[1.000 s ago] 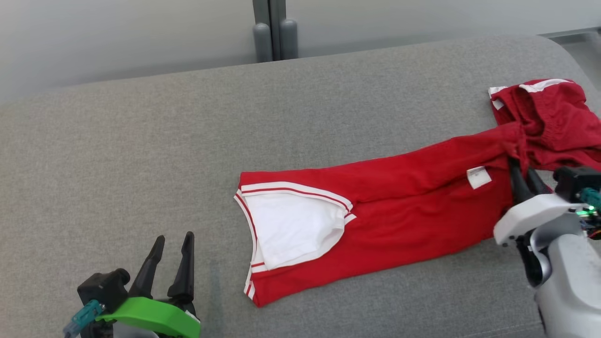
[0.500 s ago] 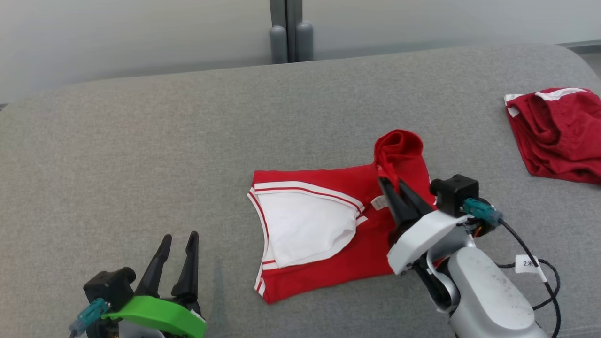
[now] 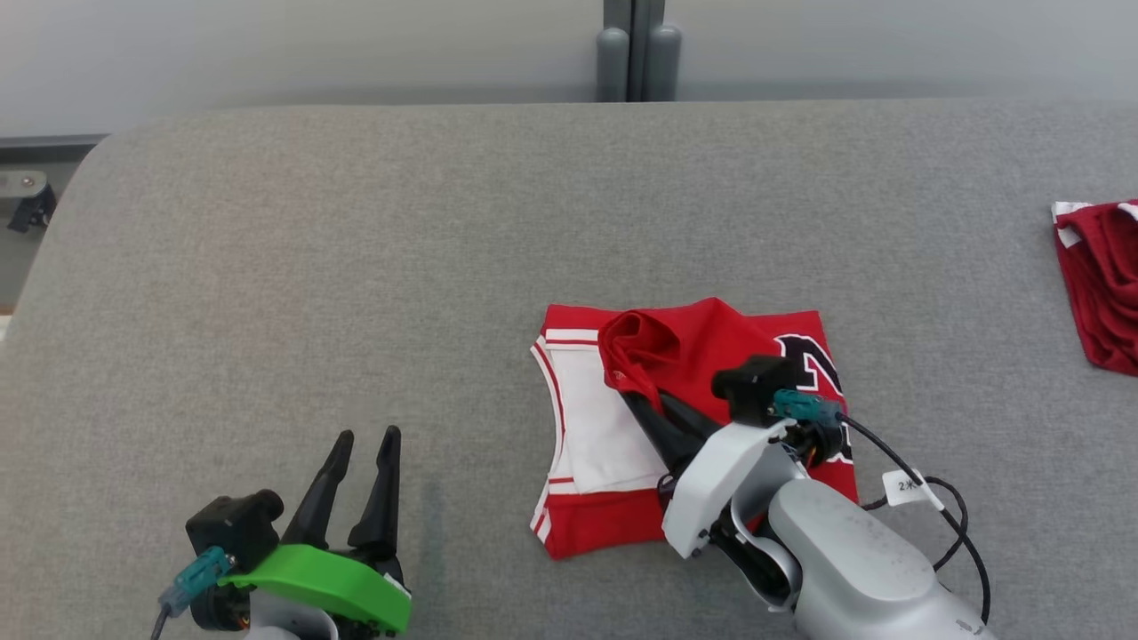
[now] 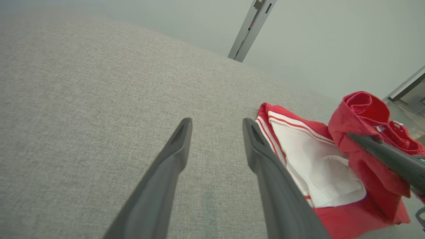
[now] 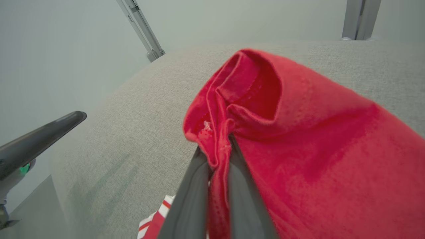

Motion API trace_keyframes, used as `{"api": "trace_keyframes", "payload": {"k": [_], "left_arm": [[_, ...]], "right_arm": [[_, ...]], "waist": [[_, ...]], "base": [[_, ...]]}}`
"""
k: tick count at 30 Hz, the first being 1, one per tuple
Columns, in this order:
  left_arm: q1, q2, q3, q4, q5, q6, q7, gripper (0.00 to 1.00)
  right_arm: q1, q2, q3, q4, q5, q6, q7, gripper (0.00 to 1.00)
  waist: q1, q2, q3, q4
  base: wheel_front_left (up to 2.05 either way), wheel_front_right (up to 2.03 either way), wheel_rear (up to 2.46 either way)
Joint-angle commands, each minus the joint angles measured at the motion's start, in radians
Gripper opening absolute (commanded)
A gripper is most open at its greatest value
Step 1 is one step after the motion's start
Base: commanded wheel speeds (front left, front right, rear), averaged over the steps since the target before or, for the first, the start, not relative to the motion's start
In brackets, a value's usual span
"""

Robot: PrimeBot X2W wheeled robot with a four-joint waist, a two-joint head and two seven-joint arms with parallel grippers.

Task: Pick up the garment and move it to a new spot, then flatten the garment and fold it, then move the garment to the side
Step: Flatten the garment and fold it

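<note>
- Garment (image 3: 711, 347): red jersey with a white panel, lying part-folded on the grey upholstered surface (image 3: 356, 267), just right of centre.
- Right pincer (image 3: 649, 411): clamped on a bunched red edge, raised over the jersey's 11 o'clock area.
- Left pincer (image 3: 366, 436): jaws apart, empty, at the jersey's 8 o'clock, well apart from it.
- Handling, as judged: light, limp, not fragile. It sags and bunches under a single grip.
- Recommended hold: hems or corners, two points where possible, to keep the layers flat.
- Second red garment (image 3: 1098, 284) at 3 o'clock: leave.
</note>
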Motion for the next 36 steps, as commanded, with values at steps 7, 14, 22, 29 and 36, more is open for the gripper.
{"api": "trace_keyframes", "payload": {"k": [7,14,22,29,36], "left_arm": [[-0.025,-0.013,-0.004,0.026,0.016,-0.014,-0.003,0.76],[-0.033,-0.018,-0.011,0.044,0.021,-0.022,-0.003,0.77],[-0.033,-0.024,-0.007,0.041,0.034,-0.026,-0.003,0.89],[-0.037,-0.037,0.004,0.026,0.065,-0.029,-0.003,1.00],[-0.030,-0.062,0.043,0.007,0.115,-0.015,-0.003,1.00]], "right_arm": [[-0.064,-0.004,0.108,0.101,0.084,-0.001,-0.025,0.02],[-0.107,-0.003,0.215,0.118,0.146,-0.001,-0.051,1.00],[-0.140,-0.004,0.237,0.097,0.150,-0.001,-0.080,1.00],[-0.123,-0.003,0.024,0.091,-0.021,-0.001,-0.084,1.00],[-0.011,-0.004,-0.261,0.034,-0.237,-0.001,-0.084,1.00]], "waist": [[0.0000,0.0000,0.004,0.033],[0.0000,0.0000,-0.004,0.028],[0.0000,0.0000,-0.024,-0.002],[0.0000,0.0000,-0.044,-0.031],[0.0000,0.0000,-0.077,-0.058]], "base": [[0.00,0.00,0.00],[0.00,0.00,0.00],[0.00,0.00,0.00],[0.00,0.00,0.00],[0.00,0.00,0.00]]}}
